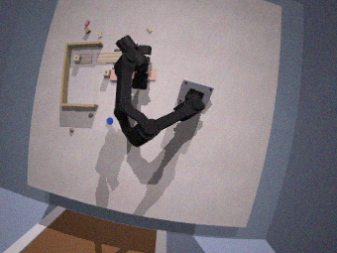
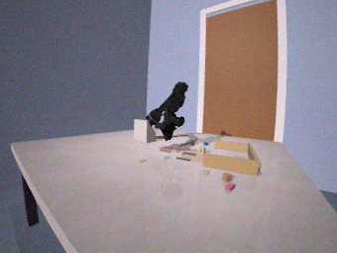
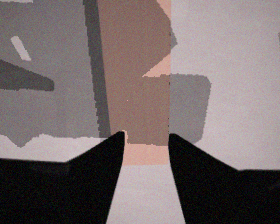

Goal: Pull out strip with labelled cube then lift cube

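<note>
A pink strip [image 1: 153, 74] [image 3: 135, 100] lies flat; the arm hides its middle in the top view. A beige cube [image 1: 106, 72] [image 2: 201, 151] with a dark mark stands at its far left end. A striped wooden strip [image 1: 106, 58] lies beside it. Beyond a gap, a second marked beige cube [image 1: 76, 58] stands at a short brownish strip part [image 1: 86, 59]. I cannot tell which cube is the labelled one. My gripper [image 2: 168, 139] [image 3: 146, 138] is partly open and empty. Its fingertips appear on either side of the pink strip's near end in the wrist view; their height above it is unclear.
A three-sided wooden frame [image 1: 64, 77] [image 2: 230, 164] stands around the far strip end, open toward the arm. A blue ball [image 1: 109, 121] [image 2: 205, 143], a red piece [image 1: 87, 22] [image 2: 230, 187] and a brown block [image 1: 87, 31] [image 2: 227, 177] lie outside it. A faint transparent object shows in the exterior view.
</note>
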`<state>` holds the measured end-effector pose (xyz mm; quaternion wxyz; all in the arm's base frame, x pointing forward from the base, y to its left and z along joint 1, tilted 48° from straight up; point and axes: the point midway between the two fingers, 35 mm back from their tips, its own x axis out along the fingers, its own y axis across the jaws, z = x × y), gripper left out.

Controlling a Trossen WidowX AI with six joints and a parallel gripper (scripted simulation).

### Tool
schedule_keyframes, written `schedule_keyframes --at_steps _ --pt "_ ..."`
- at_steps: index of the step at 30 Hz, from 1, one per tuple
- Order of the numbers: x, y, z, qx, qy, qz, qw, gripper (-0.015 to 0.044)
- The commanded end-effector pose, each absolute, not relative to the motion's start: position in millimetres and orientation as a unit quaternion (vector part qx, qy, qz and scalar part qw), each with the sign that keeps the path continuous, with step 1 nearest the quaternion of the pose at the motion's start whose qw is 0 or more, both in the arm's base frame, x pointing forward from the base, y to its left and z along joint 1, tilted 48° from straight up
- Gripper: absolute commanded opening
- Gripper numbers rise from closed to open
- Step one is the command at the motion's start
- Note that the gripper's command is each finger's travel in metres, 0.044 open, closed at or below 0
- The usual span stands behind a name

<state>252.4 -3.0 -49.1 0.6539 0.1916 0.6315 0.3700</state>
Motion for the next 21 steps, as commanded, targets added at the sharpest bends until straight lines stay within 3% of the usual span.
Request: schedule_keyframes --at_steps 1,9,21 --pt "267 0 -46 0.195 0.633 0.37 0.652 0.0236" --pt "299 3 -38 0.195 0.632 0.37 0.652 0.044" --pt "347 9 -25 0.195 0.631 0.37 0.653 0.044"
